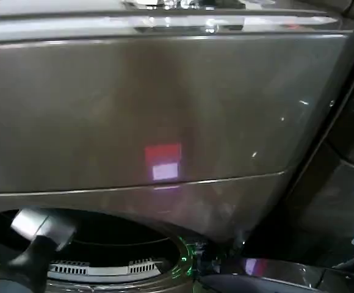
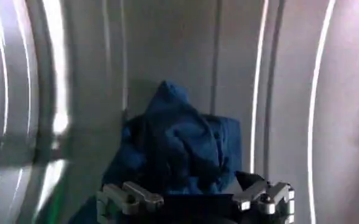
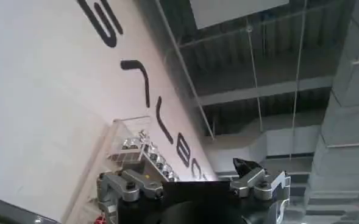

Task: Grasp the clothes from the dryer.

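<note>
Dryer: dark grey-brown glossy front panel [image 1: 165,110] fills most of the head view; a small red and pale reflection sits low on it near the middle.
Drum opening: round dark port [image 1: 104,244] at the lower left of the head view, with a green light on its rim to the right.
Left arm: grey cylindrical link and black joint [image 1: 39,235] reach into the drum opening from the lower left.
Clothes: crumpled dark blue cloth [image 2: 179,143] heaped inside the shiny metal drum [image 2: 289,91], piled against the ribbed drum wall, its peak pointing away from the camera.
Left gripper: [image 2: 194,198] inside the drum, just short of the blue cloth; the silver fingers [image 2: 130,196] stand apart, one to each side of the heap's near edge. Whether they touch the cloth, cannot tell.
Right gripper: [image 3: 194,182] held away from the dryer, raised toward a white wall with large black lettering [image 3: 149,103] and a dark ceiling; its fingers [image 3: 127,185] are spread apart with nothing between them.
Background: small clear rack of metal parts [image 3: 139,152] on the white wall.
</note>
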You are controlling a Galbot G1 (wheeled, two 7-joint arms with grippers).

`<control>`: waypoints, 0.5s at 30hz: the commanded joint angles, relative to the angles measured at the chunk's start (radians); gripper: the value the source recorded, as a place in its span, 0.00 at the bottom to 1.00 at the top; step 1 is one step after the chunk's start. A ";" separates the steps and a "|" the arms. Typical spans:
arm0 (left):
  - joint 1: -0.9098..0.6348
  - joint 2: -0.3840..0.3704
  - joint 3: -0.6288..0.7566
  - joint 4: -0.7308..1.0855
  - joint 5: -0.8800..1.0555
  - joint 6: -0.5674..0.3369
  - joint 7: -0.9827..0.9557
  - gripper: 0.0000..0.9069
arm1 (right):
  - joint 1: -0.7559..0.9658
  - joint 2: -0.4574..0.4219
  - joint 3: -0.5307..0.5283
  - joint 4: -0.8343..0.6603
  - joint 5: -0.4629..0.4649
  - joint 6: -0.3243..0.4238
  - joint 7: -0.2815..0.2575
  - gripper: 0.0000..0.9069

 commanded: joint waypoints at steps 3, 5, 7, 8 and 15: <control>0.001 -0.003 0.009 0.017 0.019 -0.006 0.009 0.03 | 0.001 0.001 0.002 0.003 0.002 -0.015 0.011 1.00; 0.001 -0.004 0.010 0.017 0.022 -0.007 0.009 0.00 | 0.002 0.001 0.002 0.004 0.002 -0.021 0.013 1.00; 0.001 -0.005 0.011 0.018 0.026 -0.008 0.009 0.00 | 0.002 0.001 0.004 0.003 0.001 -0.025 0.012 1.00; 0.001 -0.005 0.012 0.018 0.027 -0.008 0.009 0.00 | 0.001 0.000 0.005 0.003 0.001 -0.024 0.011 1.00; 0.016 -0.006 -0.024 -0.005 0.021 0.003 -0.044 0.00 | 0.001 -0.002 0.007 0.001 0.002 -0.018 0.008 1.00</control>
